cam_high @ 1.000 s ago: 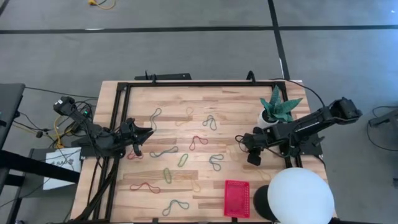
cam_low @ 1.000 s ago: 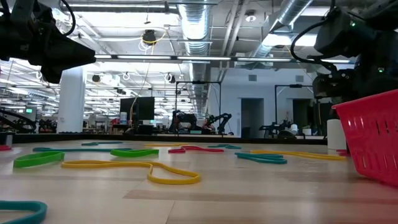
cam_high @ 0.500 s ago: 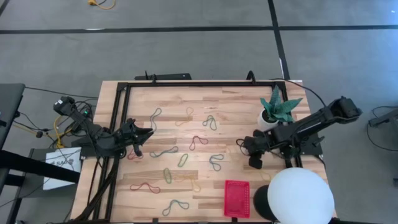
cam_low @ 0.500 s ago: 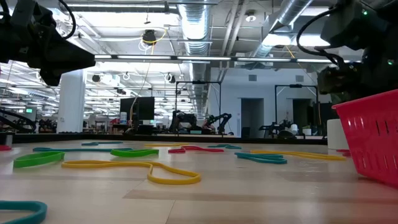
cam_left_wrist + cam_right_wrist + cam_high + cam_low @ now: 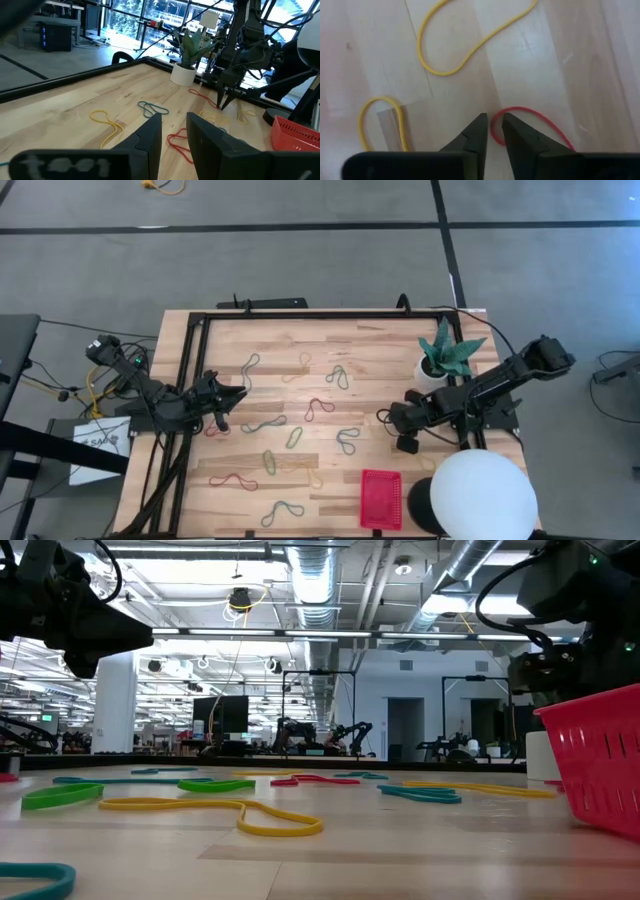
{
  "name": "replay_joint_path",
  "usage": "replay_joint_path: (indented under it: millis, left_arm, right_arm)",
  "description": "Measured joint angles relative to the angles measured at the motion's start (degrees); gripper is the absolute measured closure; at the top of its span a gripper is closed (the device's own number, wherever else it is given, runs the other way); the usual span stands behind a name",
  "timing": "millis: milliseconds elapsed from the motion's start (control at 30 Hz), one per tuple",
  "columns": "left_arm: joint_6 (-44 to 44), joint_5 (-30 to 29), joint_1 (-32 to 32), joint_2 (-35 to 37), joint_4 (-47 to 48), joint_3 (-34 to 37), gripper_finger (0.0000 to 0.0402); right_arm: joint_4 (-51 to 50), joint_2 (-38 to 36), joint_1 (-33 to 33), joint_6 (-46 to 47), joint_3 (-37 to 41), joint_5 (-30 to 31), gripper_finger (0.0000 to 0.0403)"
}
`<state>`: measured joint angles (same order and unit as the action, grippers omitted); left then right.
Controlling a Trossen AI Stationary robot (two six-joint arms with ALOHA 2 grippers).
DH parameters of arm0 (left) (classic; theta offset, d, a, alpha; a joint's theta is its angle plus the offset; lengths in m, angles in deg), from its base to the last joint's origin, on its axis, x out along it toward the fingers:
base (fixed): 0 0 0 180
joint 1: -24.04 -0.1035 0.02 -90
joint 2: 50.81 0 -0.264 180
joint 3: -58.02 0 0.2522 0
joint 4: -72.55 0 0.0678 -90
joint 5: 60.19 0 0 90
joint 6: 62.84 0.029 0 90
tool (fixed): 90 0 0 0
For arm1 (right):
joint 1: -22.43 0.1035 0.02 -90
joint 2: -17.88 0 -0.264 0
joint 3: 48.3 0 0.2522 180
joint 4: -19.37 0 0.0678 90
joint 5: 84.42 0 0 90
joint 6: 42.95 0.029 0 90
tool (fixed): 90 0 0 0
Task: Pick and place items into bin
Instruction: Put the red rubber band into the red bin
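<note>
A big grey floor (image 5: pixel 320 260) is spreading all around the wooden table (image 5: pixel 300 480). Far behind the table, a bright room with pipes (image 5: pixel 310 580) on the ceiling is showing. Many rubber bands (image 5: pixel 318 409) are lying flat all over the wood. The red bin (image 5: pixel 381 499) is sitting near the front edge; I cannot tell what is inside. The right gripper (image 5: pixel 491 131) is pointing down beside a red band (image 5: pixel 535 125), fingers a small gap apart, holding nothing. The left gripper (image 5: pixel 173 131) is waiting at the left edge, slightly open and empty.
</note>
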<state>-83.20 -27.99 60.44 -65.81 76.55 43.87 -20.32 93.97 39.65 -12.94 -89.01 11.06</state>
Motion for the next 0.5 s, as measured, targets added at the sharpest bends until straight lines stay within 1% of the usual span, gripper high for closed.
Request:
replay_joint_path:
  millis: [133,367,500]
  left_arm:
    - [-0.02,-0.02,-0.01,0.0,0.0,-0.01,0.0322]
    - [-0.04,-0.01,-0.01,0.0,0.0,-0.01,0.0322]
    - [-0.03,-0.01,-0.01,-0.01,0.0,-0.01,0.0322]
  right_arm:
    - [1.43,0.09,0.0,0.01,0.21,0.62,0.0395]
    - [5.36,0.43,2.03,1.51,-0.04,1.69,0.0401]
    - [6.03,0.76,3.57,1.61,-3.49,2.04,0.0402]
